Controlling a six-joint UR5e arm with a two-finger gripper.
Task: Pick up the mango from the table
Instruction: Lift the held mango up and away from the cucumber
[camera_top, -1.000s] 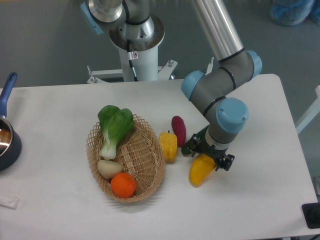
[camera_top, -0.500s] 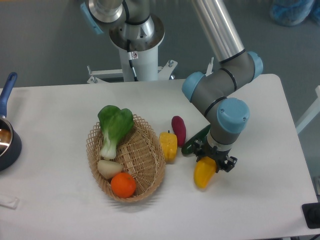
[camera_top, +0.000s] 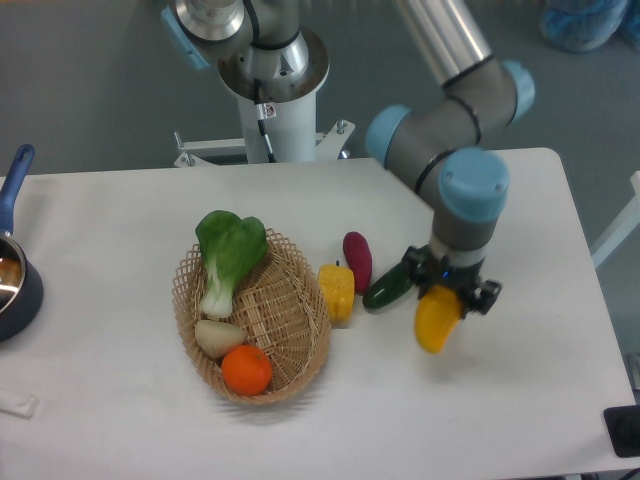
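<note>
Fixed camera, only view. Gripper (camera_top: 448, 292) is clenched on the upper end of the mango (camera_top: 436, 318); the fruit hangs slanted below the wrist, right of the dark green vegetable (camera_top: 390, 286) and over the right half of the table (camera_top: 120, 410). It appears lifted clear of the surface, though contact at the lower tip cannot be ruled out from this angle.

Risk — the hold is near one end of a smooth, glossy fruit, so most of its length dangles unsupported. A quick move could let it pivot or slip out and fall back onto the table, possibly rolling toward the near edge.

Jaws: closed to the fruit's thickness, pressing its sides. The fingers are largely hidden by the wrist, and nothing else seems touched.

Left of it: yellow bell pepper (camera_top: 337, 291), purple vegetable (camera_top: 357, 259), wicker basket (camera_top: 305, 355).
</note>
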